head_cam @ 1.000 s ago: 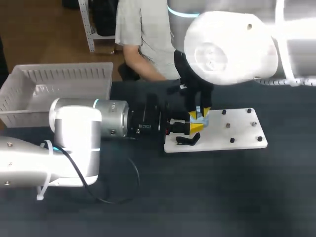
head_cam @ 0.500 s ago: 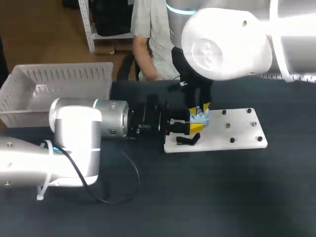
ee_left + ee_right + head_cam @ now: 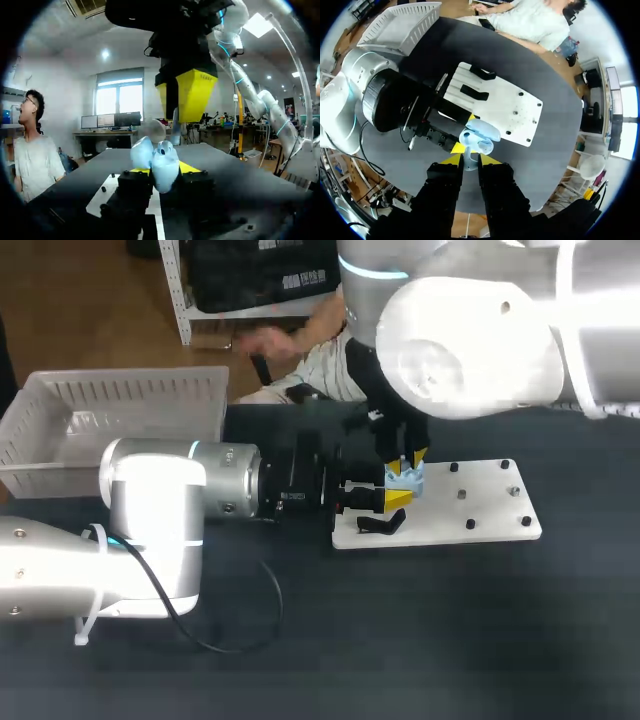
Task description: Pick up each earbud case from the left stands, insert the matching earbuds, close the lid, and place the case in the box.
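Between the fingers of the left claw (image 3: 388, 498) sits the pale blue earbud case (image 3: 479, 134). The claw is clamped on it from two sides, and the yellow tips show at either flank of the case in the left wrist view. The lid of the case stands open. Directly above this claw hangs the right claw (image 3: 405, 460), pointing downward, with its fingers drawn close together and closed on a small pale earbud (image 3: 469, 161). The earbud is just over the open case; whether it already touches the case, I cannot tell. Under both claws lies a white board (image 3: 470, 510) on the dark table (image 3: 400, 640). On this board two black stands (image 3: 474, 92) lie beside the left claw, on the side toward that arm, and some small dark pegs stand further ahead of it. The white box (image 3: 120, 400) with slatted walls is well apart from both claws, behind the left arm, near the far edge of the table.
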You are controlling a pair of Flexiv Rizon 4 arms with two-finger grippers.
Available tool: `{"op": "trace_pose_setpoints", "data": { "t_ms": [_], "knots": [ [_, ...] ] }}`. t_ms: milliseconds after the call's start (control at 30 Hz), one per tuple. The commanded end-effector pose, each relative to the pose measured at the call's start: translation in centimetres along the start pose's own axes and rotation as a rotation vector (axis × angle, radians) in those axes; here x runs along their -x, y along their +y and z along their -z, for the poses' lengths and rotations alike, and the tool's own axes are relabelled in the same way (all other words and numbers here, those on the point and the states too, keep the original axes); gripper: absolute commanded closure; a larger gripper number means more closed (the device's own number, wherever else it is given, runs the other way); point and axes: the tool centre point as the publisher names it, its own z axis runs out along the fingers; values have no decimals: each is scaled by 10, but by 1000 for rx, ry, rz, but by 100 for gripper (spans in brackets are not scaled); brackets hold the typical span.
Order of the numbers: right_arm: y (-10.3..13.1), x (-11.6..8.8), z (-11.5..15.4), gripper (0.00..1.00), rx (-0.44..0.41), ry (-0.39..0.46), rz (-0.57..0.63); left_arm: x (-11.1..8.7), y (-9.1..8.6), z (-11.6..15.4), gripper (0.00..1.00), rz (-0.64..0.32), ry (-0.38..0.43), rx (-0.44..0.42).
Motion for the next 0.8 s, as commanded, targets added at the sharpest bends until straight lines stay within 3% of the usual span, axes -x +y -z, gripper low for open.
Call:
{"op": "trace_pose_setpoints", "data": {
  "t_ms": [33,800],
  "knots": [
    [1,0,-2,100,-4,-3,0,0,-1,0,100,-2,-1,4],
    [5,7,-8,100,-6,-4,14,0,-1,0,100,-2,-1,4]
  ]
}}
